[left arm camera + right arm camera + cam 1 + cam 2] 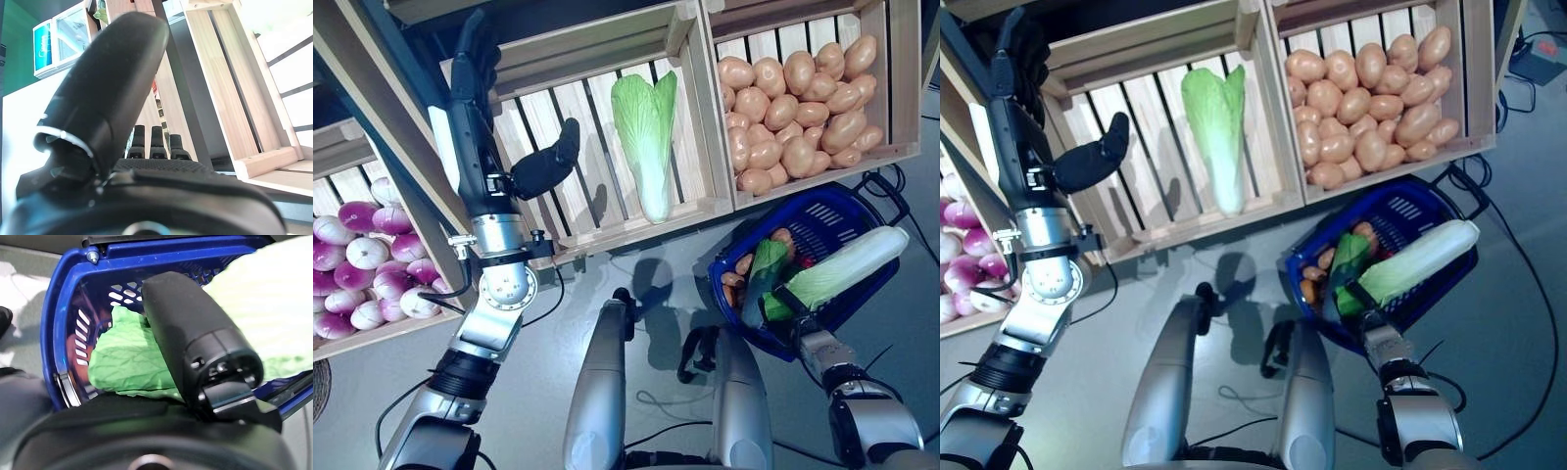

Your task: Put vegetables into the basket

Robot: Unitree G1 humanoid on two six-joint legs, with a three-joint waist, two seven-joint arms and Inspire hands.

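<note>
The right hand (781, 305) grips a long pale-green cabbage (847, 266), holding it across the rim of the blue basket (832, 217) on the floor, where other vegetables already lie. The placing step seems under way; next the cabbage likely needs lowering inside and releasing. The basket still has free room, with the potato crate (803, 98) close behind. The left hand (475, 59) is raised, fingers straight and empty, beside the crate holding a second cabbage (644, 127).

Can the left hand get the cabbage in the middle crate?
Probably yes. The left hand hangs open in front of that crate, beside the cabbage, with only bare slats between them.
</note>
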